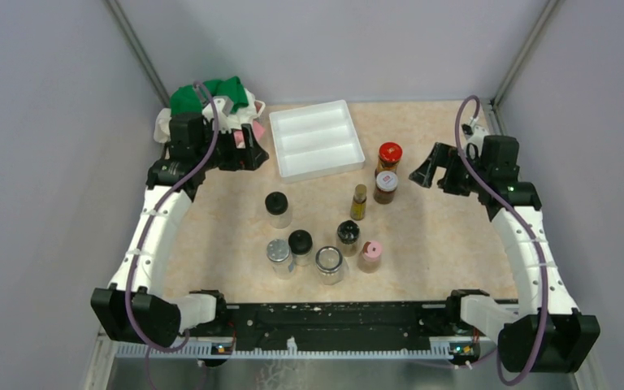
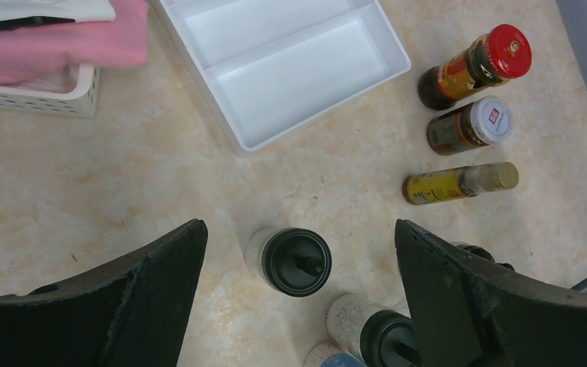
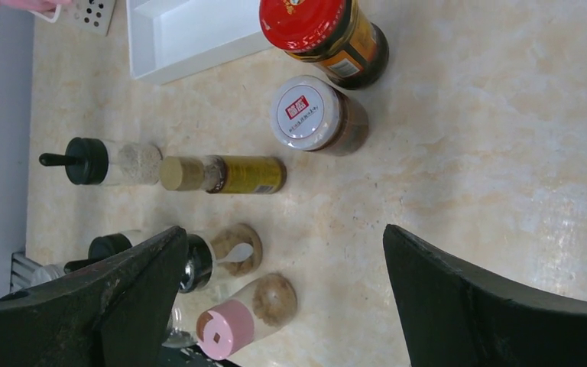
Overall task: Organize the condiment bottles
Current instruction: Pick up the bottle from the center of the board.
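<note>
Left hand (image 2: pixel 298 229) wide open, empty, short of black-capped jar (image 2: pixel 296 261), right hand (image 3: pixel 284 229) same, near white-capped jar (image 3: pixel 317 115)

Nine condiment bottles (image 1: pixel 330 264), all upright, capped. Red-cap bottle (image 1: pixel 390 153) and white-red-cap jar (image 1: pixel 387 185) at 1–2 o'clock of group; slim amber bottle (image 1: pixel 359 201) centre; black-cap jar (image 1: pixel 276 207) 9 o'clock; pink-cap jar (image 1: pixel 370 254) 5 o'clock.

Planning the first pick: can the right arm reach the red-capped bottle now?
Probably yes: the open right gripper faces the red-capped bottle, nothing between them, though the white-capped jar stands close.
</note>
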### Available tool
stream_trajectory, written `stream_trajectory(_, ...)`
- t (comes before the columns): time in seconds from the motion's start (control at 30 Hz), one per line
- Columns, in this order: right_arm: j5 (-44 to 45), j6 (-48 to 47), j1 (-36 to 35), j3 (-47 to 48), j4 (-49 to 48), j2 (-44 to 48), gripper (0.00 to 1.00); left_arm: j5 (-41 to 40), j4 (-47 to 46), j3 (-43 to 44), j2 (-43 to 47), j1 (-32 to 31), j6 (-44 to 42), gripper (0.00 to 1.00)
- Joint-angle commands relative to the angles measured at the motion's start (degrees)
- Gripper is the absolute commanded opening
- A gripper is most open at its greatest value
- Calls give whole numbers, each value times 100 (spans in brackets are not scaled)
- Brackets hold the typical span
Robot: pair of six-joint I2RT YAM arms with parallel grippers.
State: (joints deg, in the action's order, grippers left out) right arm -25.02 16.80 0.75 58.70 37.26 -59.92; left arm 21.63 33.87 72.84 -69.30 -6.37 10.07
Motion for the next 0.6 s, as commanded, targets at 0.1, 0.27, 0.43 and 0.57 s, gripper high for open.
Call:
stream_trajectory(0.1, -105, 269, -365, 99, -1165, -489, 99, -477, -923, -126, -417, -109, 59, 99)
stream_trajectory(0.27, 210, 350, -374, 138, -1564, -738, 99, -674, -1449, -164, -633, -126, 39, 99)
stream_trajectory(0.43, 1034, 103, -638, 652, -1289, -1531, 99, -836, -1719, -4, -1129, -152, 85, 99)
stream_trajectory(0.57, 1763, -190, -989, 1016, -1158, -2054, 99, -885, -1874, 218, -1568, -234, 135, 99)
